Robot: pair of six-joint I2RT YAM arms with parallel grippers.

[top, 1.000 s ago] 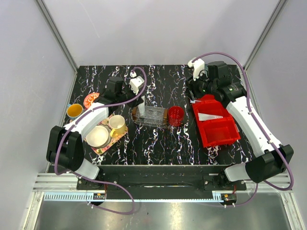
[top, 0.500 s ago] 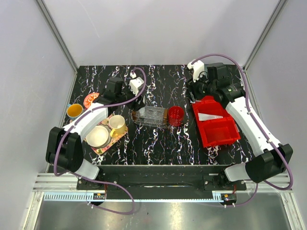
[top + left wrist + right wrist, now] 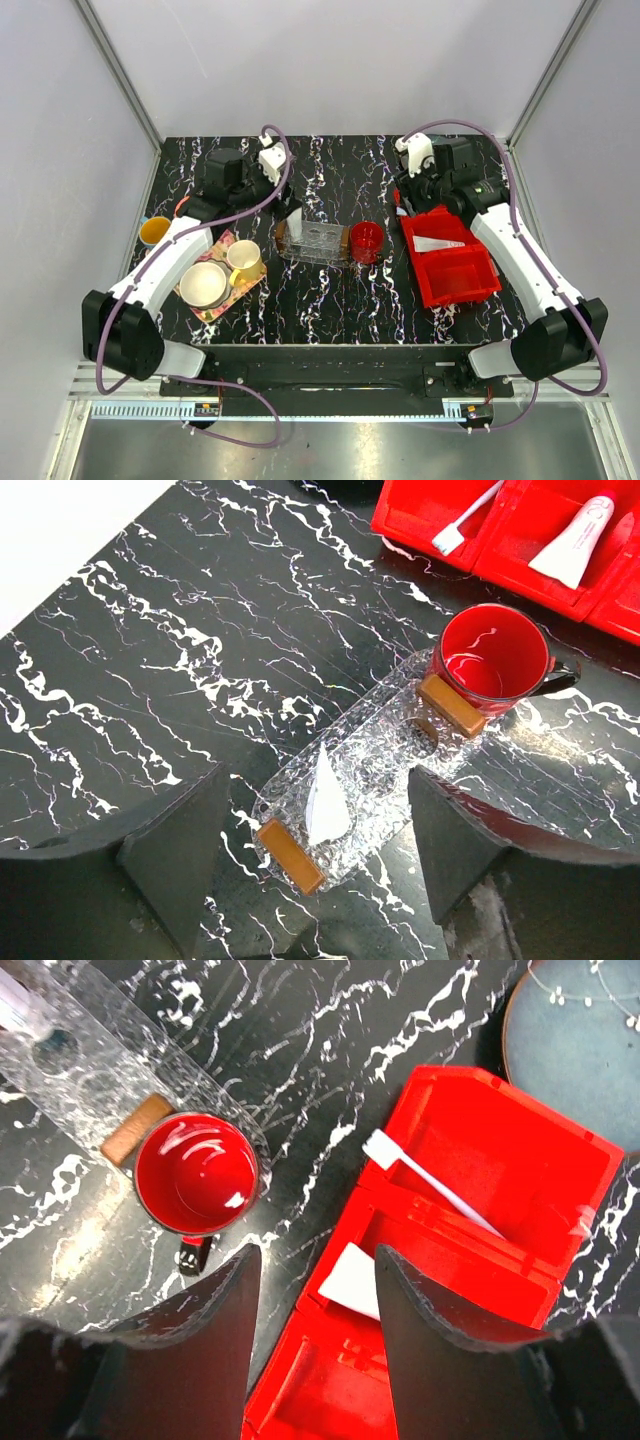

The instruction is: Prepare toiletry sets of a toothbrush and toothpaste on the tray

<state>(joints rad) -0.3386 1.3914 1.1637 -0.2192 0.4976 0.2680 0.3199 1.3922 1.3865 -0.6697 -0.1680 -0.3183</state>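
The clear tray (image 3: 322,243) lies mid-table. One white toothpaste tube (image 3: 326,802) stands upright in its left end, also seen from above (image 3: 296,213). My left gripper (image 3: 273,192) hangs open and empty above that end; in the left wrist view (image 3: 318,777) its fingers straddle the tube from high up. The second toothpaste tube (image 3: 353,1280) and the toothbrush (image 3: 432,1186) lie in separate compartments of the red bin (image 3: 462,282). My right gripper (image 3: 318,1255) is open and empty above the bin's left edge, also in the top view (image 3: 409,200).
A red mug (image 3: 366,240) stands against the tray's right handle. A flowery tray (image 3: 240,285) at the left holds a beige bowl (image 3: 204,285) and a yellow cup (image 3: 243,258). An orange cup (image 3: 155,232) stands at the far left. A blue plate (image 3: 590,1050) lies behind the bin.
My left gripper has pulled back up from the tray's left end, leaving the toothpaste tube in the tray. The right gripper has shifted only slightly over the bin.
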